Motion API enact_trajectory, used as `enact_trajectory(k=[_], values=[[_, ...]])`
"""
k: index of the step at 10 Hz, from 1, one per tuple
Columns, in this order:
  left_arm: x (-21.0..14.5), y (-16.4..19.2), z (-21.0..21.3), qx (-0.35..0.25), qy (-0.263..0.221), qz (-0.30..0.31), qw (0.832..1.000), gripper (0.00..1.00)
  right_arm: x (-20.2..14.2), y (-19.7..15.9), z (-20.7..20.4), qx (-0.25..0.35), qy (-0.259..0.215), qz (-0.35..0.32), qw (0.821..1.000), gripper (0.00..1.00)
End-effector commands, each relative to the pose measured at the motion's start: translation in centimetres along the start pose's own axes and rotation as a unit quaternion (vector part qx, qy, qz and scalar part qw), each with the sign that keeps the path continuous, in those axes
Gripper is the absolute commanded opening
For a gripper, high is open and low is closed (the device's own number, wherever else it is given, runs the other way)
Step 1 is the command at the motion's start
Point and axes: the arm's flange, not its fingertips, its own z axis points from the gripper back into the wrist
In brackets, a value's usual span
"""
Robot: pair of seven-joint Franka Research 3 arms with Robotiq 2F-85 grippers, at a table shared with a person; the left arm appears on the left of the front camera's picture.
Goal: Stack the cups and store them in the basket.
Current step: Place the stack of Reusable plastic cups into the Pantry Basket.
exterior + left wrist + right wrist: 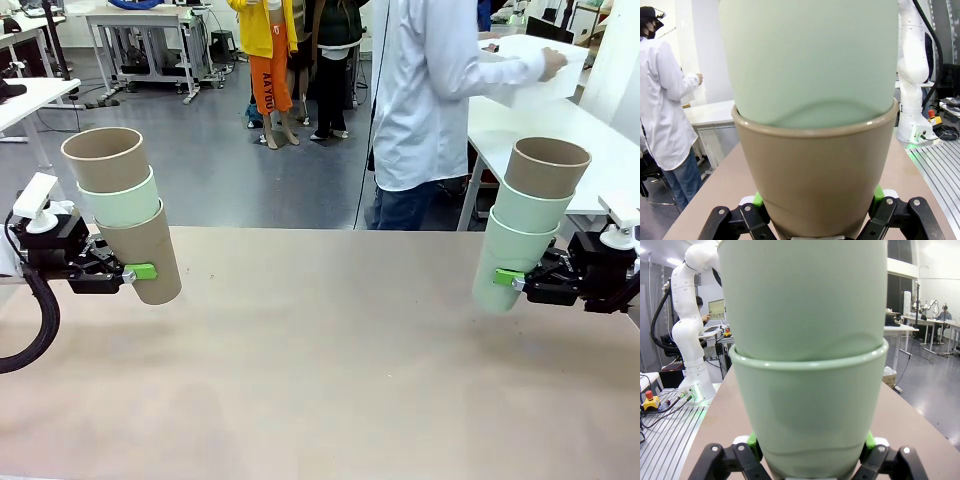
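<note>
Front view: the left gripper (135, 272) is clamped on the lowest tan cup of the left stack (122, 215), which runs tan, mint, tan from the bottom up and leans outward. The right gripper (512, 279) grips the lowest mint cup of the right stack (528, 225), which runs mint, mint, tan and leans the opposite way. The two stacks are well apart over the table (320, 370). The basket (530, 60) is in the hands of the person (430, 90), beyond the far side and off this table.

Left wrist view: the left fingers (758, 199) press both sides of the tan cup near its base, and a mint cup is seated in it.

Right wrist view: the right fingers (869, 440) pinch a mint cup low down, with another mint cup nested inside.

Only the bottom cup of each stack is gripped, and the upper cups merely sit inside. More tilt or a jerk could slide them out. Joining the stacks off-centre could catch a rim and lever a cup out of its grip. With the basket out of reach, letting go now would likely topple a stack.
</note>
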Motion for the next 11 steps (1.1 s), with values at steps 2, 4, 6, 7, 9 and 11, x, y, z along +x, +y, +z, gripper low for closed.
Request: enact_trajectory(k=[2, 4, 6, 7, 9, 11], values=[[0.44, 0.09, -0.23, 0.005, -0.007, -0.006, 1.000, 0.85, 0.43, -0.03, -0.21, -0.001, 0.001, 0.005, 1.000, 0.85], [0.44, 0.09, -0.23, 0.005, -0.007, -0.006, 1.000, 0.85, 0.43, -0.03, -0.21, -0.001, 0.001, 0.005, 1.000, 0.85], [0.44, 0.09, -0.23, 0.005, -0.007, -0.006, 1.000, 0.85, 0.43, -0.03, -0.21, -0.001, 0.001, 0.005, 1.000, 0.85], [0.44, 0.09, -0.23, 0.005, -0.007, -0.006, 1.000, 0.85, 0.43, -0.03, -0.21, -0.001, 0.001, 0.005, 1.000, 0.85], [0.44, 0.09, -0.23, 0.005, -0.007, -0.006, 1.000, 0.85, 0.43, -0.03, -0.21, -0.001, 0.001, 0.005, 1.000, 0.85], [0.44, 0.09, -0.23, 0.005, -0.007, -0.006, 1.000, 0.85, 0.43, -0.03, -0.21, -0.001, 0.001, 0.005, 1.000, 0.85]])
